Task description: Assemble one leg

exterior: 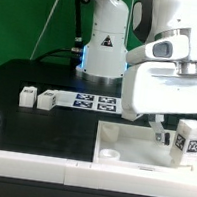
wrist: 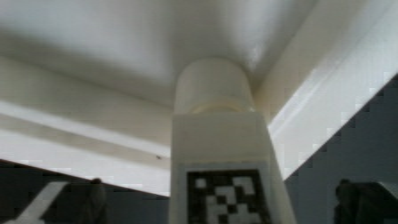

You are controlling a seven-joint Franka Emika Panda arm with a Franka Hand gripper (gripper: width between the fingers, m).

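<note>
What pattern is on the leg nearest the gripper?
A black-and-white square tag on the white leg; best in wrist view.

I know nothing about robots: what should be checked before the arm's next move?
1. Gripper open: ok. Its fingers stand clear of the leg on both sides.
2. Leg's end seated in the panel: cannot tell. It meets the panel, but the joint does not show.
3. Room around the gripper: ok. No second leg stands close by on the exterior view's right.
4. Three spare legs waiting on the table: ok.
5. Marker board uncovered: ok.
</note>
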